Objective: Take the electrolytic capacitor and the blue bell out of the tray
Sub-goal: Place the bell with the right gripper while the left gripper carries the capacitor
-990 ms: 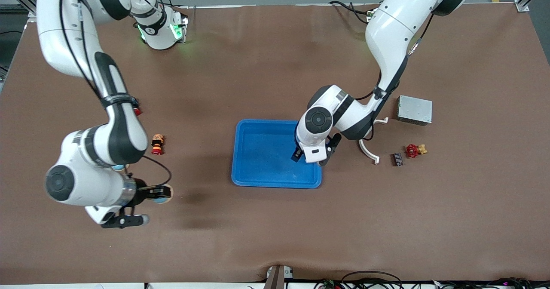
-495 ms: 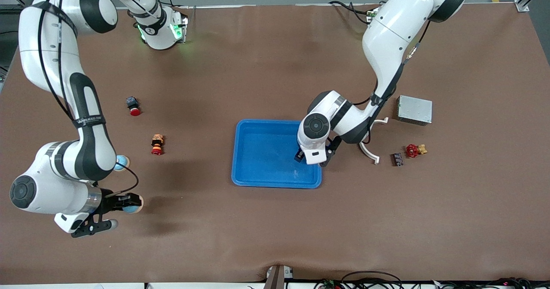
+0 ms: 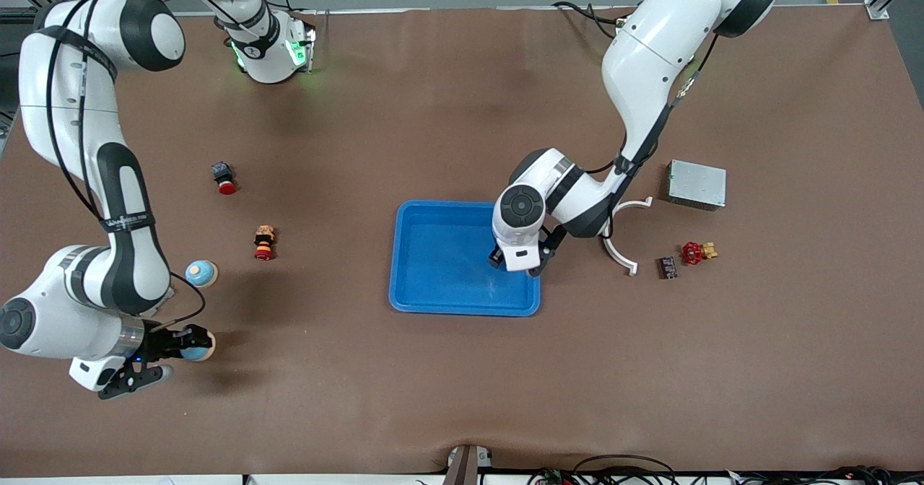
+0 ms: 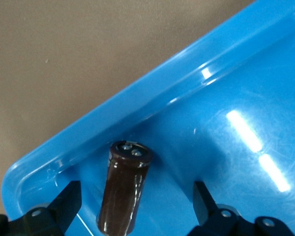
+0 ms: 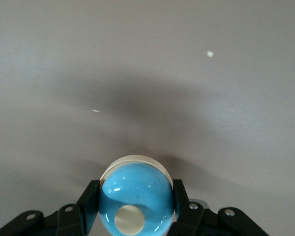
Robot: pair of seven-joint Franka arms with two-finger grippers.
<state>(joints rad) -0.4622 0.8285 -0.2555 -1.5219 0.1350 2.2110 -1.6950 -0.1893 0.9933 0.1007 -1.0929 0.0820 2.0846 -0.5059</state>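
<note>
Front view: the left end effector [image 3: 517, 262] hangs over the tray [image 3: 433, 301] corner toward the left arm's end. The right end effector [image 3: 189, 343], well apart from the tray, grips the blue bell [image 3: 195, 346] above the bench [image 3: 462, 384].

Left wrist view: fingers spread, straddling the electrolytic capacitor [image 4: 124, 192] lying in the tray, ready to grasp.

Right wrist view: fingers clamp the bell. No legible markings.

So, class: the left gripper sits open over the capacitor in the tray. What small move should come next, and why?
Probably lower and close the left gripper: its open fingers straddle the electrolytic capacitor, which lies untouched by the tray rim. The right gripper already holds the blue bell.
</note>
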